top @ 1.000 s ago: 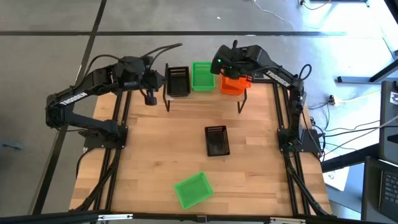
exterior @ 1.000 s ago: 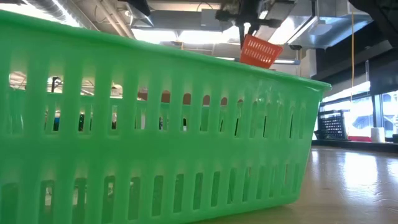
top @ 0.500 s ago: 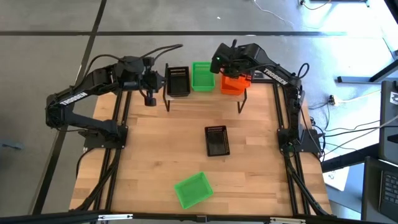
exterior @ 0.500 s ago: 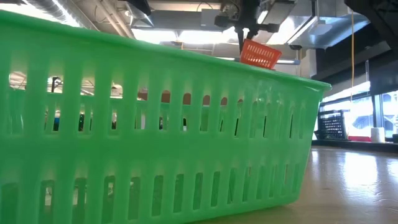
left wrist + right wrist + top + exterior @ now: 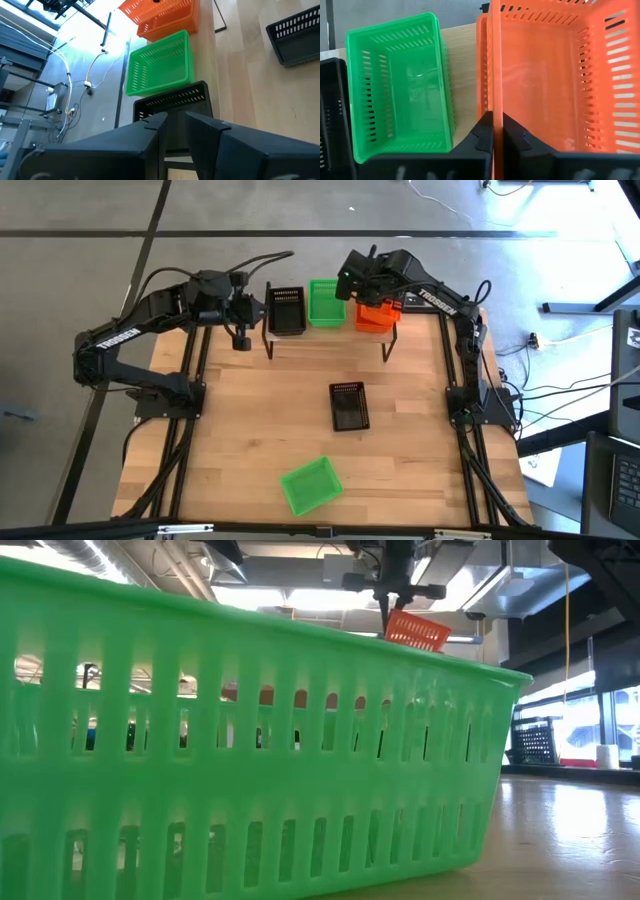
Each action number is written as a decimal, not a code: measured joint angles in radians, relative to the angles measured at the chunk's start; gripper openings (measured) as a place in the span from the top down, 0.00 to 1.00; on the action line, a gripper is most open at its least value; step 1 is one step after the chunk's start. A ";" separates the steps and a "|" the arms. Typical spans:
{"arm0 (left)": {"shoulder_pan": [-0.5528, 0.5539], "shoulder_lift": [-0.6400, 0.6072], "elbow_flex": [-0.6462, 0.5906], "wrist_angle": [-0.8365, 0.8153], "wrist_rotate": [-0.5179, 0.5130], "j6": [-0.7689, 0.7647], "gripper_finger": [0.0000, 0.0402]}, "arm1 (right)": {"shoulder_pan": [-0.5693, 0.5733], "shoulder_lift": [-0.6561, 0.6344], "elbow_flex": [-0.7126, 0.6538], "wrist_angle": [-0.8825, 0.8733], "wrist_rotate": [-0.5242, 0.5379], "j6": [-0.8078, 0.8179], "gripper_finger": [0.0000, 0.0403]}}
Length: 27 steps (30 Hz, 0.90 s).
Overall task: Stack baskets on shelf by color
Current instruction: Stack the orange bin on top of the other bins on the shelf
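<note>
Gripping one wall of an orange basket (image 5: 555, 85), the right end effector (image 5: 496, 134) is clenched on that thin rim above the right end of the shelf (image 5: 330, 332), where the basket hangs tilted over another orange one. A green basket (image 5: 324, 302) occupies the middle of the shelf and a black basket (image 5: 287, 310) the left end, the three side by side. The left end effector (image 5: 241, 337) hangs just off the shelf's left end, above the desk (image 5: 250, 430), its fingers (image 5: 150, 137) parted and holding nothing. Farther forward on the desk lie a second black basket (image 5: 349, 405) near the middle and a second green basket (image 5: 311, 485) close to the front edge, turned at an angle; this one fills most of the low view.
</note>
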 joint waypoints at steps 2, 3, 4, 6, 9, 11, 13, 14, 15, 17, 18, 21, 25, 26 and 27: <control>0.000 0.000 0.000 0.000 0.000 0.000 0.85 | -0.001 0.000 0.000 0.001 0.000 0.000 0.94; 0.000 0.000 0.000 0.000 0.000 0.000 0.85 | -0.001 0.000 0.000 0.003 -0.001 -0.001 0.93; 0.000 0.000 0.000 0.000 0.000 0.000 0.85 | -0.001 0.000 0.000 0.005 -0.001 -0.001 0.91; 0.000 0.000 0.000 0.000 0.000 0.000 0.85 | -0.001 0.000 0.000 0.007 0.001 -0.003 0.87; 0.000 0.000 0.000 0.000 0.000 0.000 0.85 | 0.000 0.000 0.000 0.008 0.023 -0.020 0.83; 0.000 0.000 0.000 0.000 0.000 0.000 0.85 | -0.001 0.000 0.000 0.008 0.042 -0.025 0.82; 0.000 0.000 0.000 0.000 0.000 0.000 0.85 | -0.001 0.000 0.001 0.008 0.053 -0.033 0.82; 0.000 0.000 0.000 0.000 0.000 0.000 0.85 | -0.002 0.000 0.006 0.008 0.057 -0.050 0.82; 0.000 0.000 0.000 0.000 0.000 0.000 0.85 | -0.002 -0.001 0.011 0.013 0.061 -0.072 0.82; 0.000 0.000 0.000 0.000 0.000 0.000 0.85 | 0.003 -0.002 0.025 0.041 0.061 -0.110 0.82; 0.000 0.000 0.000 0.000 0.000 0.000 0.85 | 0.008 -0.004 0.026 0.065 0.062 -0.131 0.82; 0.000 0.000 0.000 0.000 0.000 -0.001 0.85 | 0.023 -0.011 0.021 0.153 0.062 -0.176 0.82; 0.000 0.000 0.000 -0.001 0.000 -0.002 0.85 | 0.032 -0.012 0.021 0.206 0.085 -0.241 0.82; 0.000 0.000 0.000 0.000 0.000 -0.004 0.85 | 0.031 -0.012 0.020 0.204 0.095 -0.237 0.84; 0.000 0.000 0.000 -0.001 0.000 -0.007 0.85 | 0.030 -0.012 0.020 0.204 0.102 -0.238 0.86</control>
